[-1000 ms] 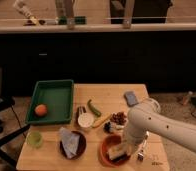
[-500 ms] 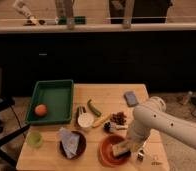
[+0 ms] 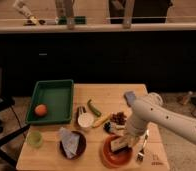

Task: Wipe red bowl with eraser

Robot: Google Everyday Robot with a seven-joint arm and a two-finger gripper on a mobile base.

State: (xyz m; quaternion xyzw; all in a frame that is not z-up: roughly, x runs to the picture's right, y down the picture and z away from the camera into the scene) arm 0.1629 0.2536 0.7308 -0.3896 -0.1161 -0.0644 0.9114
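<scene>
The red bowl sits on the wooden table near the front edge, right of centre. My gripper reaches down from the white arm at the right and sits over the bowl's right half. A small pale block, the eraser, shows at the gripper's tip, inside the bowl toward its back side.
A darker brown-red bowl with a pale cloth stands left of the red bowl. A green tray holds an orange. A green cup, a white cup, a green pepper, a banana, a blue-grey block and a fork lie around.
The arm has shifted a little over the red bowl, the gripper moving toward the bowl's back side with the eraser.
</scene>
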